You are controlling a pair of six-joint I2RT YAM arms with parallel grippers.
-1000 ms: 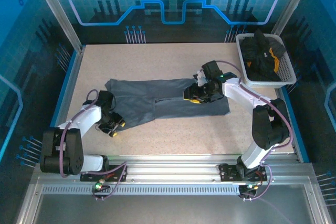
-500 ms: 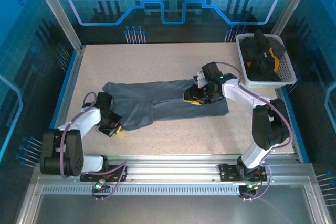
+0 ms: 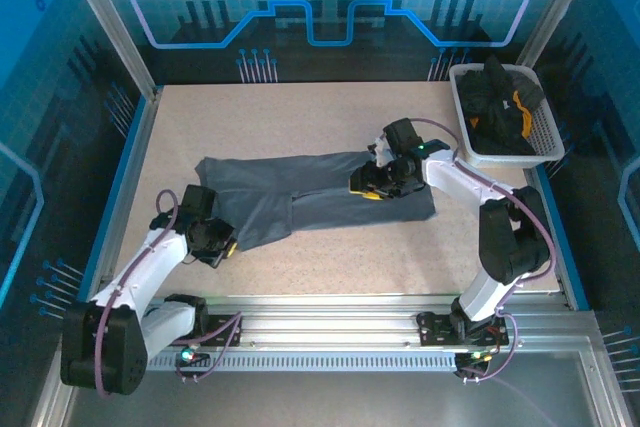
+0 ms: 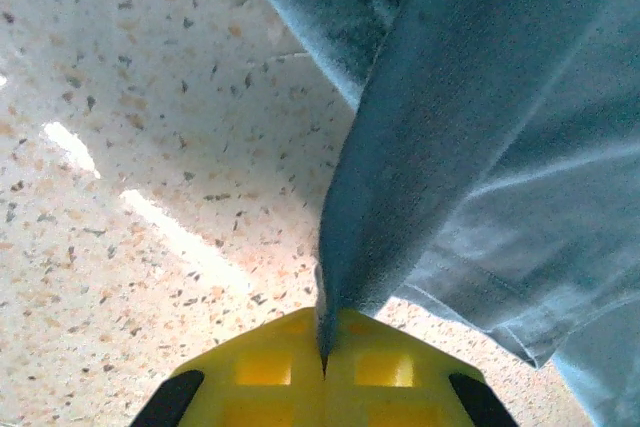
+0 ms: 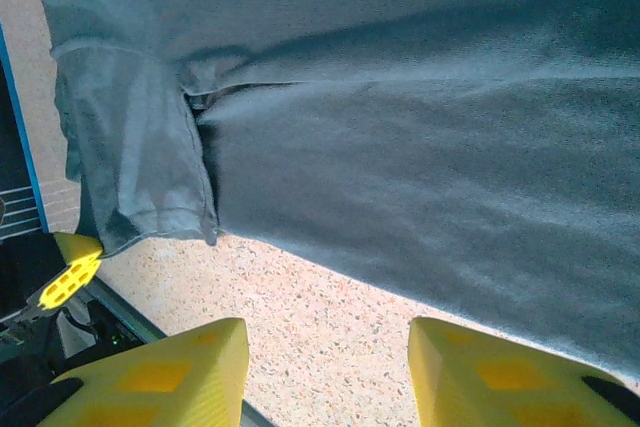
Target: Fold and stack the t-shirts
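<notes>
The left arm rises from its base at 7 o'clock in the top view and slants toward 2 o'clock, forearm low. The left gripper sits at about 8 o'clock of the table, its yellow fingers pressed together and pinching a fold of the grey t-shirt. The right arm stands up from 5 o'clock, elbow bent at 3 o'clock, forearm reaching toward 10 o'clock. The right gripper, just right of centre, points toward 8 o'clock, its fingers spread apart and holding nothing.
</notes>
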